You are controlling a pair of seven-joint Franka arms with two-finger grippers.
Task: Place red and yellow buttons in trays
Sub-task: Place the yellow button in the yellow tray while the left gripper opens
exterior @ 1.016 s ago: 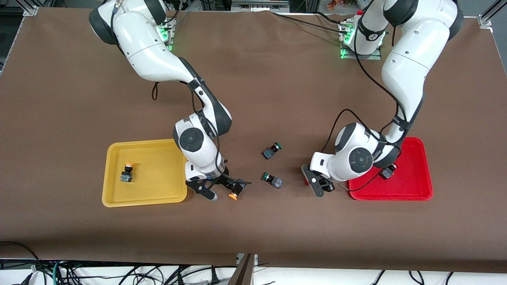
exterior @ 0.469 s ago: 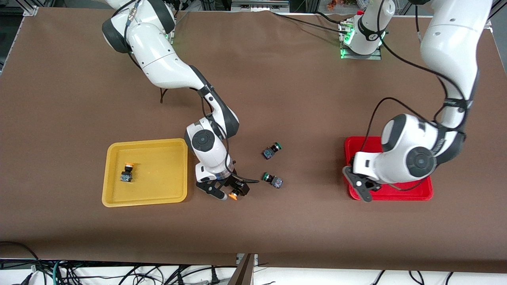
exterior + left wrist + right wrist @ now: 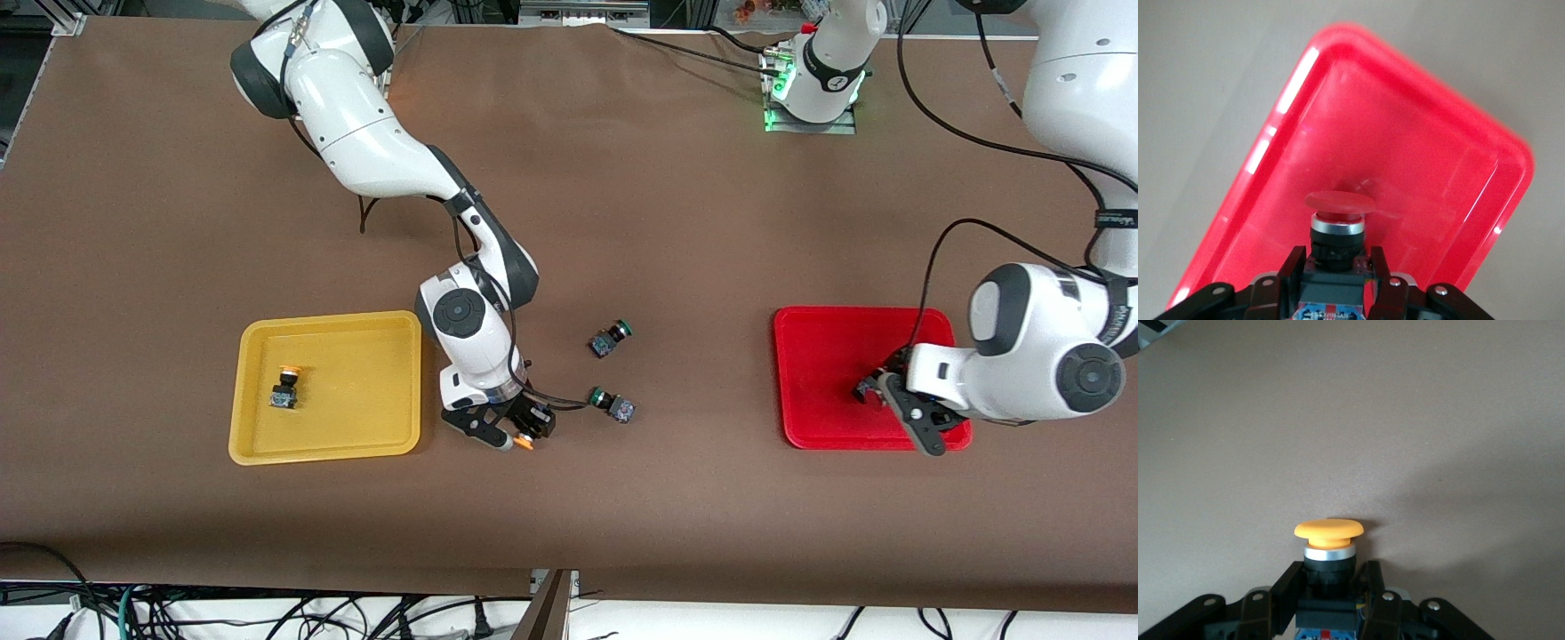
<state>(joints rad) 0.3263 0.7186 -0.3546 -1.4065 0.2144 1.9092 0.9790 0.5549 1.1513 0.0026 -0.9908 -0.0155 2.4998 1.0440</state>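
My left gripper (image 3: 878, 396) is over the red tray (image 3: 827, 356) and shut on a red button (image 3: 1335, 220), cap pointing away from the wrist. In the left wrist view the gripper (image 3: 1336, 259) holds it by its dark body over the tray (image 3: 1418, 153). My right gripper (image 3: 521, 430) is shut on a yellow button (image 3: 526, 442), low over the table beside the yellow tray (image 3: 356, 347). The right wrist view shows the gripper (image 3: 1330, 583) and the button (image 3: 1329, 543). Another yellow button (image 3: 285, 388) lies in the yellow tray. I cannot make out a second red button.
Two green-capped buttons lie on the brown table between the trays, one (image 3: 611, 337) farther from the front camera and one (image 3: 613, 404) close beside my right gripper. A cable loops from my right wrist toward the nearer green one.
My left arm swung with the red button from the table beside the red tray to over the tray. My right gripper lowered slightly and closed on the yellow button.
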